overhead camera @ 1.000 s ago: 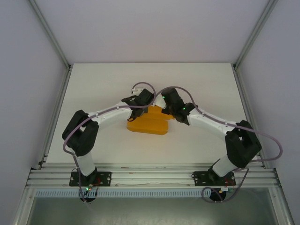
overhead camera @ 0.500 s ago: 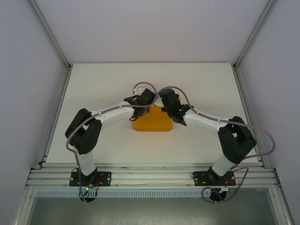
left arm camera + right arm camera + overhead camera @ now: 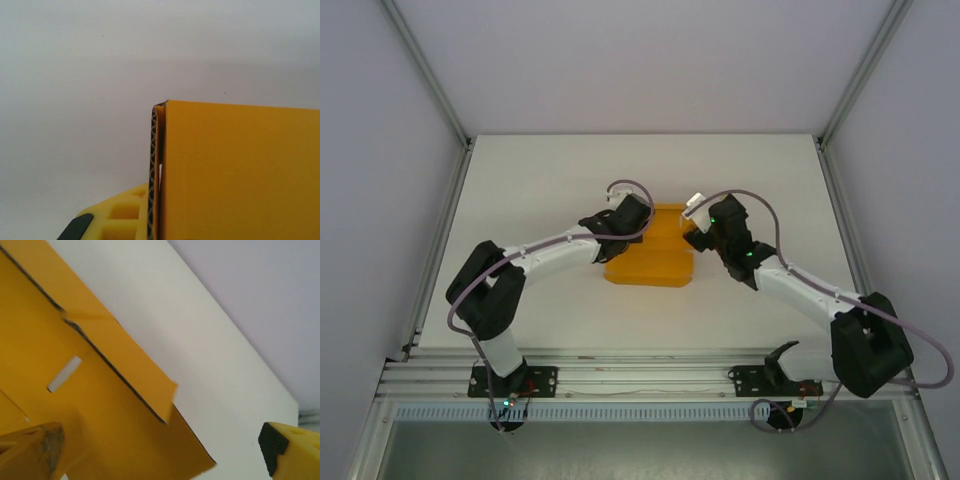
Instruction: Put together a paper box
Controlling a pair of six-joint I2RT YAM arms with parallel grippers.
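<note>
Sitting midway across the table [image 3: 520, 200], the paper box [image 3: 655, 262], likely light, bendy card best pinched at a creased wall, is clamped by the left gripper [image 3: 620, 228] while the right gripper [image 3: 159, 440] gapes beside a loose flap [image 3: 125, 355].

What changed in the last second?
Right end effector opened, let go of the box and backed off to the right, its arm swinging out that way. The box ended up slightly further right. Left end effector stayed shut on the box's left wall.
</note>
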